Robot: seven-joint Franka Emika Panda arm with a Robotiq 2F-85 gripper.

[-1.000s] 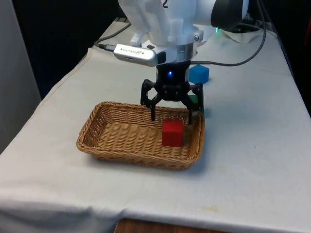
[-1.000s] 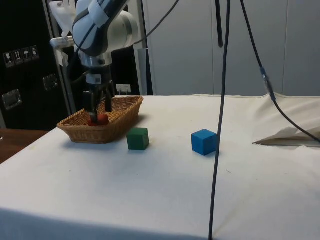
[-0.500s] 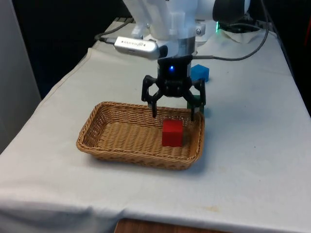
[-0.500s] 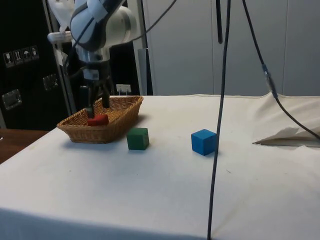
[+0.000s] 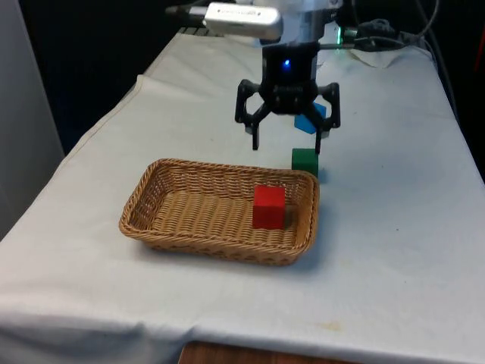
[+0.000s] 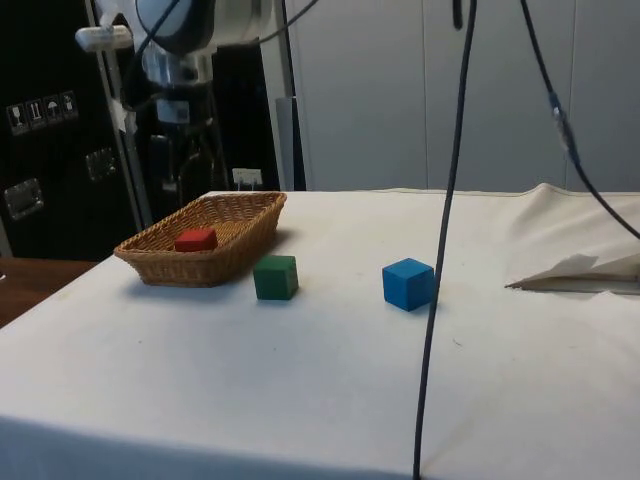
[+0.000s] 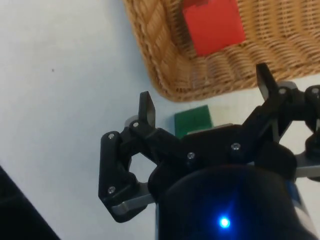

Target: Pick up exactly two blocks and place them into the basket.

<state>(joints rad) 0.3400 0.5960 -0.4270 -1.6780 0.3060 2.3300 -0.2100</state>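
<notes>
The black two-finger gripper (image 5: pixel 286 142) hangs in the air with its fingers spread and nothing between them, above the basket near the red cube; the small green cube (image 5: pixel 305 161) rests on the white tablecloth (image 5: pixel 394 212) just outside the far rim of the woven wicker basket (image 5: pixel 159 224). One block looks delivered, so the step in hand is probably the approach to a second one. The next move likely calls for a move across that brings the spread fingers over the blue cube farther back. The basket holds a single red cube (image 5: pixel 268 207), near the rim closest to the green cube. A blue cube (image 6: pixel 408 283) sits on the cloth beyond the green cube, farther from the basket.
</notes>
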